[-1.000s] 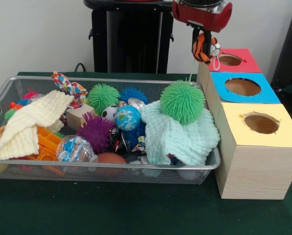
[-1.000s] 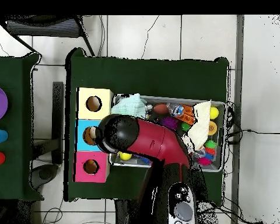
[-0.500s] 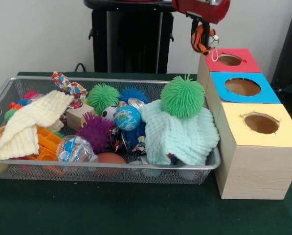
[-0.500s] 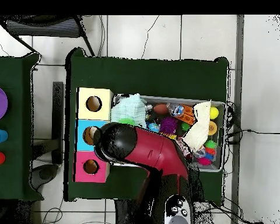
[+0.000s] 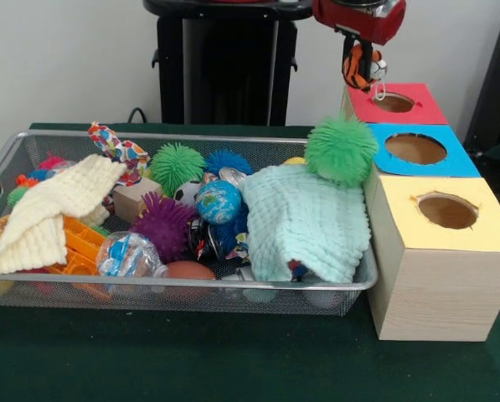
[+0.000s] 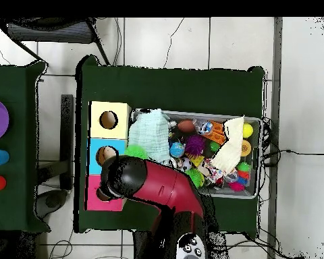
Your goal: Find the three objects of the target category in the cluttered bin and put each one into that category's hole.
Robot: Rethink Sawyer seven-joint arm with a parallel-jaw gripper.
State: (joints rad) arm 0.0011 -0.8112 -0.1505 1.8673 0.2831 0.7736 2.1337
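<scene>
Front view — gripper (image 5: 363, 60) closed on striped tiger toy (image 5: 360, 67), hanging just beside the red box hole (image 5: 394, 102), green spiky ball (image 5: 341, 149) below it against the blue box (image 5: 451, 159), wire bin (image 5: 233, 286) lower left; overhead view — red arm (image 6: 161, 189) covers the red box, gripper hidden, yellow box (image 6: 97, 109) beyond.

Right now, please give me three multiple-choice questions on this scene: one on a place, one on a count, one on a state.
1. The striped tiger toy hangs over which hole?
A. red
B. blue
C. yellow

2. How many holes does the wooden box show?
A. two
B. three
C. four

3. The gripper is:
A. open and empty
B. shut on the tiger toy
C. resting in the wire bin

Key: 1 A, the toy is by the red hole. 2 B, red, blue, yellow. 3 B, the toy hangs from it.
</scene>
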